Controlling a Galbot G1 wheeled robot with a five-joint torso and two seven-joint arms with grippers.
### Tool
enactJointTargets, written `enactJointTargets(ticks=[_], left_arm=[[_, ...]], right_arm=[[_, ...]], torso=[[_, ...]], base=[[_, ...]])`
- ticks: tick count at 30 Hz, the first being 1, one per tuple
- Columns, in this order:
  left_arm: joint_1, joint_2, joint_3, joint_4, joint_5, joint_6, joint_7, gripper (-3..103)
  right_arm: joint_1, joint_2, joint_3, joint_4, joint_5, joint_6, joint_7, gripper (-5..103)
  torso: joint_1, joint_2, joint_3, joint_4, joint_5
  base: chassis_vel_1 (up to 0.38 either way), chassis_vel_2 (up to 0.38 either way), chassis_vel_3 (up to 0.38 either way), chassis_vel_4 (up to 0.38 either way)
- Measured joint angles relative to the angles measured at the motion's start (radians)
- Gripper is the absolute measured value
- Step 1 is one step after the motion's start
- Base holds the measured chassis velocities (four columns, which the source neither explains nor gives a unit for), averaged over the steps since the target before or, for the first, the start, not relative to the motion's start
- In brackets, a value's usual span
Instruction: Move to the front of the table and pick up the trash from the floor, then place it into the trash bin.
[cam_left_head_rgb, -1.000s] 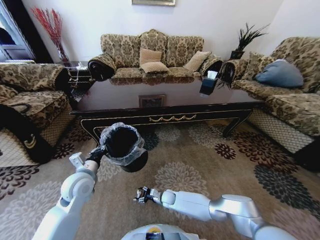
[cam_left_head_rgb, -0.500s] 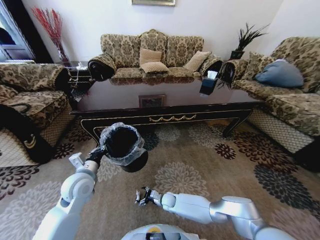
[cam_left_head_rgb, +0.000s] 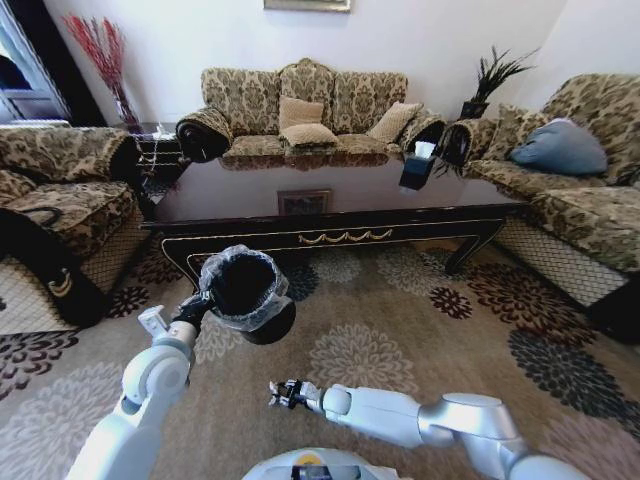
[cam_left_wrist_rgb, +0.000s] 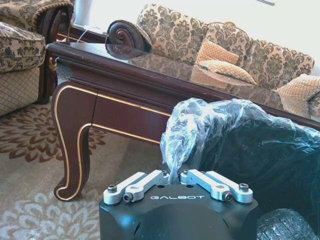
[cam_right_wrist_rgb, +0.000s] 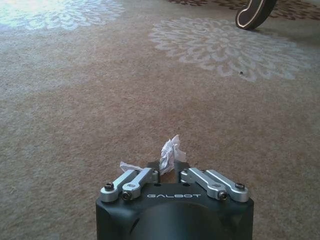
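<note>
The left arm reaches up toward one o'clock, its left gripper (cam_left_head_rgb: 190, 310) clamped on the trash bin (cam_left_head_rgb: 245, 290) rim and liner. The right arm lies low across the front — elbow at four o'clock — with the right gripper (cam_left_head_rgb: 285, 393) pinching a crumpled wrapper (cam_right_wrist_rgb: 171, 151).

- The table (cam_left_head_rgb: 330, 205): dark wood, glossy top.
- The trash bin (cam_left_head_rgb: 245, 290): black, lined with crinkled clear plastic.
- Wrapper (cam_right_wrist_rgb: 171, 152): crumpled white paper.
- Carpet (cam_left_head_rgb: 400, 320): matt, rough pile.
</note>
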Motion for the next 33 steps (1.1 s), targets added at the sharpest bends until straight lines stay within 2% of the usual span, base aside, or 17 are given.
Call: enactJointTargets(ticks=[1,3,5,9,13,14,16,19,20,21,22,25,27,32,33], left_arm=[[0.000,0.000,0.000,0.000,0.000,0.000,0.000,3],[0.000,0.000,0.000,0.000,0.000,0.000,0.000,3],[0.000,0.000,0.000,0.001,0.000,-0.001,0.000,3],[0.000,0.000,0.000,0.003,0.000,-0.002,0.000,3],[0.000,0.000,0.000,0.005,0.002,-0.003,0.000,3],[0.000,0.000,0.000,0.005,0.002,-0.003,0.000,3],[0.000,0.000,0.000,0.005,0.002,-0.003,0.000,3],[0.000,0.000,0.000,0.005,0.002,-0.004,0.001,3],[0.000,0.000,0.000,0.005,0.002,-0.004,0.001,3],[0.000,0.000,0.000,0.005,0.002,-0.004,0.000,3],[0.000,0.000,0.000,0.005,0.002,-0.004,0.000,3],[0.004,0.000,-0.001,0.002,0.003,-0.004,0.001,3],[0.005,0.000,-0.001,0.002,0.003,-0.004,0.001,3],[0.008,0.001,-0.005,-0.001,0.005,-0.005,0.001,3],[0.008,0.001,-0.005,-0.001,0.005,-0.005,0.001,3]], right_arm=[[0.000,-0.001,0.000,0.000,-0.002,0.004,-0.005,11],[0.000,-0.002,0.001,-0.001,-0.003,0.008,-0.009,11],[0.000,-0.001,0.001,-0.004,-0.010,0.020,-0.030,2],[0.000,0.001,0.001,-0.010,-0.024,0.039,-0.060,0],[-0.002,0.005,0.003,-0.010,-0.026,0.043,-0.059,0],[-0.002,0.005,0.003,-0.010,-0.026,0.043,-0.053,-3],[-0.002,0.006,0.002,-0.002,-0.018,0.041,-0.012,4],[-0.002,0.008,0.002,0.003,-0.008,0.031,0.021,9],[-0.002,0.011,0.000,0.004,-0.002,0.023,0.044,14],[-0.003,0.012,0.000,0.004,-0.001,0.020,0.050,20],[-0.003,0.012,0.000,0.004,-0.001,0.020,0.050,20],[-0.008,0.019,-0.004,0.000,0.001,0.009,0.075,36],[-0.009,0.020,-0.005,-0.001,0.001,0.008,0.078,36],[-0.016,0.023,-0.012,-0.004,0.000,0.002,0.093,63],[-0.016,0.023,-0.012,-0.004,0.000,0.002,0.093,63]], torso=[[0.000,0.000,0.000,0.0000,0.0000],[0.000,0.000,0.000,0.0000,0.0000],[0.000,0.000,0.000,0.0000,0.0000],[0.000,0.000,0.000,0.0001,0.0000],[0.000,0.000,0.000,0.0001,0.0000],[0.000,0.000,0.000,0.0002,0.0000],[0.000,0.000,0.000,0.0001,-0.0001],[0.000,0.000,0.000,0.0001,-0.0001],[0.000,0.000,0.000,0.0001,-0.0001],[0.000,0.000,0.000,0.0001,-0.0001],[0.000,0.000,0.000,0.0001,-0.0001],[0.000,0.000,0.000,0.0001,-0.0001],[0.000,0.000,0.000,0.0001,-0.0001],[0.000,0.000,0.000,0.0001,0.0000],[0.000,0.000,0.000,0.0001,0.0000]], base=[[0.000,0.000,0.000,0.000],[0.000,0.000,0.000,0.000],[0.000,0.000,0.000,0.000],[0.000,0.000,0.000,0.000],[0.000,0.000,0.000,0.000],[0.000,0.000,0.000,0.000],[0.000,0.000,0.000,0.000],[0.000,0.000,0.000,0.000],[0.000,0.000,0.000,0.000],[0.000,0.000,0.000,0.000],[0.000,0.000,0.000,0.000],[0.000,0.000,0.000,0.000],[0.000,0.000,0.000,0.000],[0.000,0.000,0.000,0.000],[0.000,0.000,0.000,0.000]])
